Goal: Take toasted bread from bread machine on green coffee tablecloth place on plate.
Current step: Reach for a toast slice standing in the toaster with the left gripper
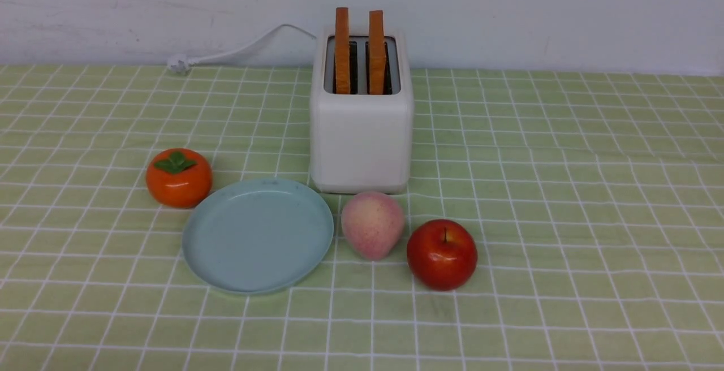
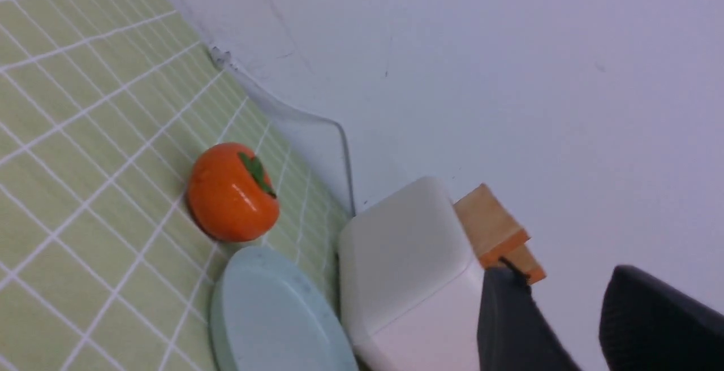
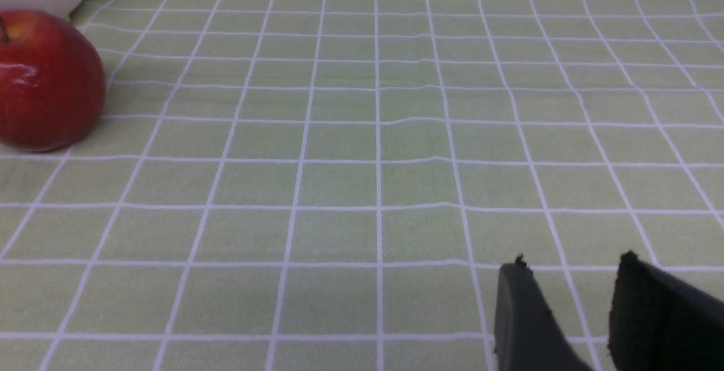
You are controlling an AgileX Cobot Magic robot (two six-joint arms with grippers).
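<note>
Two slices of toasted bread point(image 1: 342, 48) point(image 1: 376, 50) stand upright in the slots of the white bread machine point(image 1: 360, 133) at the back middle of the green coffee tablecloth point(image 1: 565, 190). The light-blue plate point(image 1: 257, 235) lies empty in front of it, to the left. Neither gripper shows in the front view. In the left wrist view my left gripper point(image 2: 565, 275) is open and empty, some way from the bread machine point(image 2: 407, 258), the toasted bread point(image 2: 492, 229) and the plate point(image 2: 271, 314). My right gripper point(image 3: 571, 263) is open and empty over bare cloth.
An orange persimmon point(image 1: 179, 177) sits left of the plate. A pink peach point(image 1: 372, 225) and a red apple point(image 1: 442, 254) lie in front of the bread machine, to the right of the plate. The white cord point(image 1: 237, 48) runs along the back wall.
</note>
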